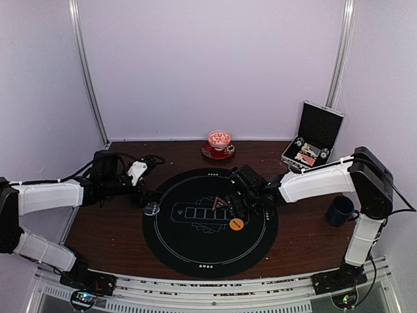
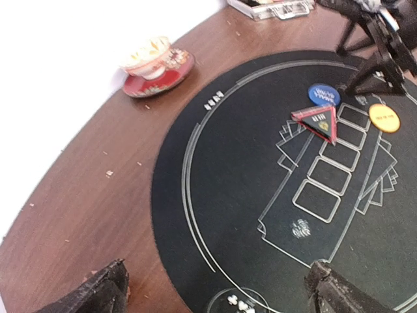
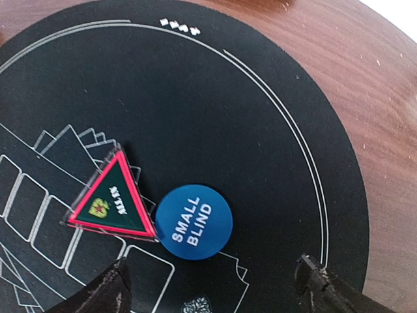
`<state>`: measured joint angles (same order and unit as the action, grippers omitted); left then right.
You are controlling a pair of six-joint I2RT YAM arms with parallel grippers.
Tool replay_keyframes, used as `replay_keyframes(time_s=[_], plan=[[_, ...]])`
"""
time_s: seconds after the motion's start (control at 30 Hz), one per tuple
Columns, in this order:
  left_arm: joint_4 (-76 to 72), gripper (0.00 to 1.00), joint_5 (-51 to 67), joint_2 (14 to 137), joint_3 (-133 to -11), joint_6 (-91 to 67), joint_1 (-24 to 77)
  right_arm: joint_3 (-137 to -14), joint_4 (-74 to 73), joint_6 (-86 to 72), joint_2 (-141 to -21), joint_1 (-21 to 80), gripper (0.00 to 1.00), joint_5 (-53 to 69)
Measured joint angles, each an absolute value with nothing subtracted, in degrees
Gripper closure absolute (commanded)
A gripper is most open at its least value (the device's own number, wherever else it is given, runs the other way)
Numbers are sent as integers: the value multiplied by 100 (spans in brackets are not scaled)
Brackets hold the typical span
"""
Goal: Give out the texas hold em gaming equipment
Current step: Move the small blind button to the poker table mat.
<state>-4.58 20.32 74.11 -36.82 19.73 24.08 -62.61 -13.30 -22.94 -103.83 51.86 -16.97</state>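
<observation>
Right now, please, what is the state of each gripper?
Left gripper: open, holding nothing.
Right gripper: open, holding nothing; the blue disc is not gripped.

1. The flat blue round disc [image 3: 193,222] carries "SMALL BLIND" in white capitals, set in two lines.
2. The dark green, red-edged triangular marker [image 3: 112,199] just beside it bears a short white word, too blurred to read, and a yellow-green emblem.
3. The round black mat [image 3: 215,98] shows a row of small white suit signs [image 3: 180,26] near its rim.
4. The flat orange round disc [image 2: 384,118] has dark lettering, too small to read.
</observation>
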Motion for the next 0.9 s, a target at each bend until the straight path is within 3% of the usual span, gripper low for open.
replay_keyframes(time_s=[0.43,0.57,0.9], plan=[[-1745,2,1776,6991,-3168,1806,2408,-6182,-1234,-2274,-10833,5175,20,-1505],[-1859,2,1745,6991,-3098,1806,2408,-6388,-1219,-2272,-10989,5175,30,-1485],[-2080,2,1667,6884,-2982,1806,2408,-6657,-1267,-2298,-11198,5166,36,-1608]])
